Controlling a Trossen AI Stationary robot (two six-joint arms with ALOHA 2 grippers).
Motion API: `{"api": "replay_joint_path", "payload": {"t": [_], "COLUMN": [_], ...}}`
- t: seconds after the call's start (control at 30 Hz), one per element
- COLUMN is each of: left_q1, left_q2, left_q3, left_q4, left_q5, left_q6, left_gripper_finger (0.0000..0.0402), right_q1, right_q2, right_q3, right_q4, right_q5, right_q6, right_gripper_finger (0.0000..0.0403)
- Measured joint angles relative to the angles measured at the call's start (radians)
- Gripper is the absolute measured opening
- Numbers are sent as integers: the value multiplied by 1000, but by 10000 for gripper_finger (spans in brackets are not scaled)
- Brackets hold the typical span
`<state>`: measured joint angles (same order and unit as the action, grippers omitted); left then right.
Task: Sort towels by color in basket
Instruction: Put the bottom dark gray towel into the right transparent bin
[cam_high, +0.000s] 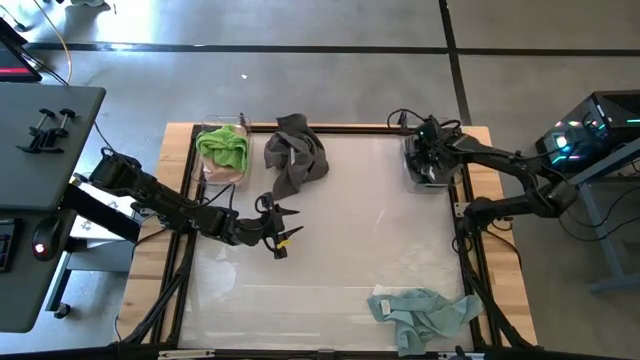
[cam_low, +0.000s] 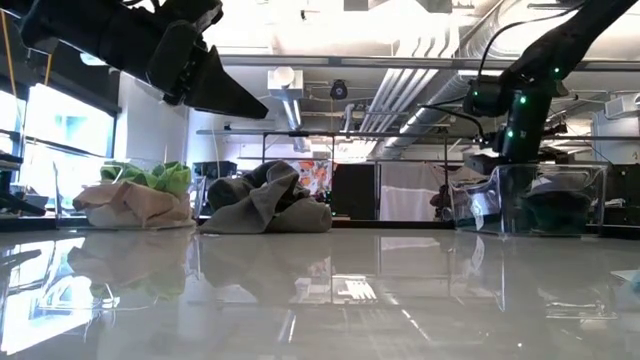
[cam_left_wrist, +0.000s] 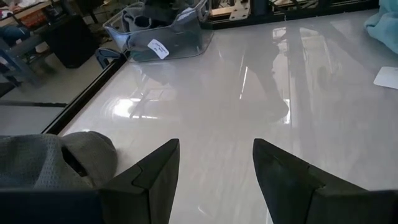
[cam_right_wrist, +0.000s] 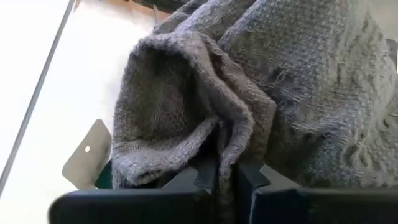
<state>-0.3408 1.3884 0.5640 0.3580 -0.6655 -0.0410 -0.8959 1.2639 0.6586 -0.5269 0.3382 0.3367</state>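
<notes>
A dark grey towel (cam_right_wrist: 249, 93) fills the right wrist view, bunched into thick folds inside the clear plastic bin (cam_high: 428, 168) at the table's far right corner, and the right gripper (cam_right_wrist: 225, 177) has its two fingers drawn together on a fold of that cloth, pinching it. In the high view that gripper sits down in the bin, hiding most of what lies there. A second dark grey towel (cam_high: 296, 155) lies crumpled on the white tabletop (cam_high: 340, 250) near the far edge, just beside another clear bin (cam_high: 222, 152) at the far left, which holds a lime green towel (cam_high: 224, 147) on top of a pink one (cam_low: 130, 205). A pale mint towel (cam_high: 420, 312) lies loose near the table's front edge, toward the right, well apart from the rest. The left gripper (cam_left_wrist: 214, 174) hangs above the table in front of the grey towel on the tabletop, its fingers spread apart with nothing between them.
</notes>
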Motion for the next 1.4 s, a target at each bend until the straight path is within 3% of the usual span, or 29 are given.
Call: {"api": "replay_joint_path", "payload": {"t": [0.1,0.27,0.37,0.47,0.67,0.93,1.13,1.4], "left_q1": [0,0,0,0,0,0,0,0], "left_q2": [0,0,0,0,0,0,0,0], "left_q3": [0,0,0,0,0,0,0,0], "left_q4": [6,7,7,7,7,6,6,6], "left_q5": [0,0,0,0,0,0,0,0], "left_q6": [9,18,16,8,0,6,10,11], "left_gripper_finger": [190,190,190,190,190,190,190,190], "right_q1": [-2,-1,7,31,89,75,78,72], "right_q2": [0,1,1,1,0,66,157,239], "right_q3": [11,127,245,357,419,274,224,223], "right_q4": [-19,-170,-333,-502,-661,-635,-475,-281], "right_q5": [-34,-107,-87,-25,146,183,111,37], "right_q6": [-4,-67,-33,25,101,149,110,46], "right_gripper_finger": [44,130,166,174,149,70,7,16]}}
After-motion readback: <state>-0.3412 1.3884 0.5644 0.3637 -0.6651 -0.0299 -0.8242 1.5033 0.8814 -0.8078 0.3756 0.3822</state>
